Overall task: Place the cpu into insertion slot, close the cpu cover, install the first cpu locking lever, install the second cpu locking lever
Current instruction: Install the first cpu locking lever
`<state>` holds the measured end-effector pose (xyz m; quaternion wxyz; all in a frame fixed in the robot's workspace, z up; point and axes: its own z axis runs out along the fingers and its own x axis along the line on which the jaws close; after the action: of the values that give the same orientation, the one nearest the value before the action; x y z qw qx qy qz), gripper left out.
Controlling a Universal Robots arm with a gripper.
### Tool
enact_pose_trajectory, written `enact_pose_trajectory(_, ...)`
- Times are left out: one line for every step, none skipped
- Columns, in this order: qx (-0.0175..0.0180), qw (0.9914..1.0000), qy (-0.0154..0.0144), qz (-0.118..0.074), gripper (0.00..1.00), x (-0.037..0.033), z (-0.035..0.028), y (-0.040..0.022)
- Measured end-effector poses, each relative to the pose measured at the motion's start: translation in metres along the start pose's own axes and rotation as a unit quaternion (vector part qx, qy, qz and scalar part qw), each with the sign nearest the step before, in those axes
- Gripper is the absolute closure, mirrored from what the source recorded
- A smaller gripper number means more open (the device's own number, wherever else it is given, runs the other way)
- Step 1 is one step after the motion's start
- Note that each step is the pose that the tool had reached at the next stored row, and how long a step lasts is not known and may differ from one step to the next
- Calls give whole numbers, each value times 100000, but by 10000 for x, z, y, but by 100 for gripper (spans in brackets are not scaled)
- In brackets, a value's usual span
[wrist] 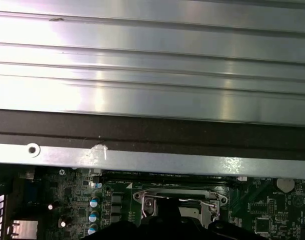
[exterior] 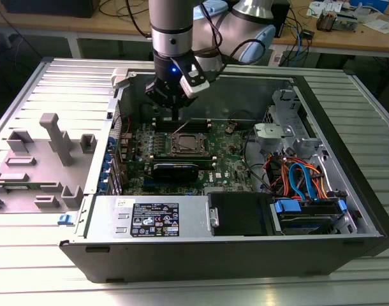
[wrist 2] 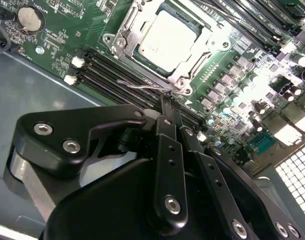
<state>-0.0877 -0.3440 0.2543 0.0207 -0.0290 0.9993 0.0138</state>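
Observation:
The cpu (wrist 2: pixel 167 34) lies flat in the insertion slot (exterior: pixel 185 145) on the green motherboard, its silver top facing up. The cpu cover (wrist 2: pixel 123 31) is folded down around it as a metal frame. A thin wire locking lever (wrist 2: pixel 140 86) runs along the socket edge nearest my gripper and looks unlatched. In the exterior view a lever (exterior: pixel 182 127) stands raised at the socket's back edge. My gripper (wrist 2: pixel 165 100) is shut, its black fingertips right at the lever's end beside the socket corner. In the exterior view the gripper (exterior: pixel 175 116) hangs behind the socket's back edge.
Black memory slots (wrist 2: pixel 112 70) lie between gripper and socket. A coin battery (wrist 2: pixel 30 17) sits on the board. The case wall (wrist: pixel 142 155) rises close behind. A power supply (exterior: pixel 150 217), blue and orange cables (exterior: pixel 303 178) and a grey fixture (exterior: pixel 54 140) surround the board.

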Motion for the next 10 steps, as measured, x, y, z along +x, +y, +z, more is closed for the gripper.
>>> enact_pose_trajectory(-3, 100000, -2, 3, 89, 0, 3, 0)
enact_pose_trajectory(-2, 100000, 0, 3, 89, 0, 4, 0)
enact_pose_trajectory(-2, 100000, -1, 3, 89, 0, 6, 0)
enact_pose_trajectory(1, 100000, -1, 3, 89, 0, 9, 0)
enact_pose_trajectory(-3, 100000, 0, 3, 89, 0, 9, 0)
enact_pose_trajectory(-4, 100000, -2, 3, 89, 0, 10, 0)
enact_pose_trajectory(-1, 100000, 0, 2, 89, 0, 10, 0)
enact_pose_trajectory(-1, 100000, 0, 4, 89, 0, 10, 0)
enact_pose_trajectory(-1, 100000, 0, 3, 89, 0, 18, 0)
enact_pose_trajectory(-3, 100000, -2, 4, 89, 1, 26, -1)
